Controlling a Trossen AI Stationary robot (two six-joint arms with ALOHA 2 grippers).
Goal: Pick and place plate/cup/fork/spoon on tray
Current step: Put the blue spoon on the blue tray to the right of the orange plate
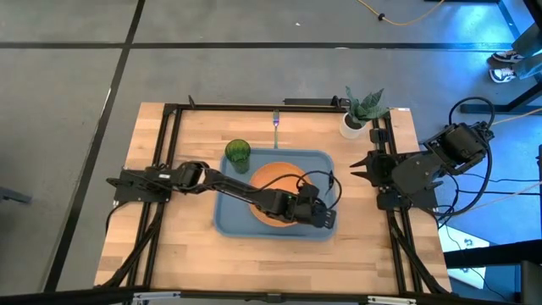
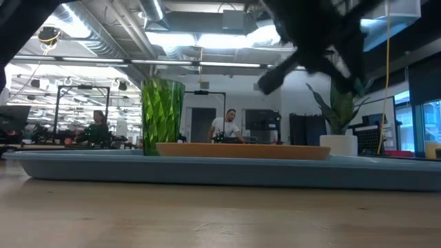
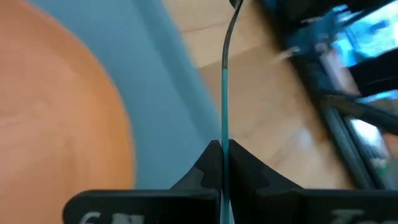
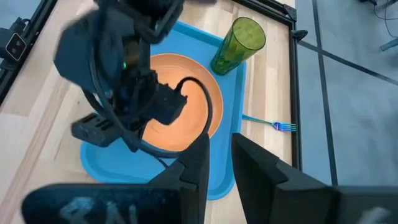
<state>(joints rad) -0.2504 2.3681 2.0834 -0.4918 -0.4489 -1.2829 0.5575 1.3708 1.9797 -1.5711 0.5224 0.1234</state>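
Note:
The orange plate (image 1: 273, 180) lies in the blue-grey tray (image 1: 227, 222), and the green cup (image 1: 238, 153) stands at the tray's far left corner. The fork (image 1: 276, 125) lies on the wood beyond the tray's far rim. My left gripper (image 1: 326, 219) reaches across the plate to the tray's near right corner and is shut on the spoon (image 3: 224, 81), whose dark bowl (image 3: 235, 5) points away from the fingers. My right gripper (image 1: 357, 168) waits open, raised at the table's right edge. My left gripper pinches the spoon's light teal handle (image 3: 223, 134) between its two fingers (image 3: 245, 165). The spoon runs straight on past the fingertips, along them, over the tray's rim and the wood beside it. The gripper slants downward.
A white pot with a green plant (image 1: 358, 116) stands at the far right corner. Black frame rails (image 1: 169, 169) run along the table's left, right and far sides. Bare wood (image 1: 271, 263) lies near the front edge. People sit in the room behind (image 2: 226, 127).

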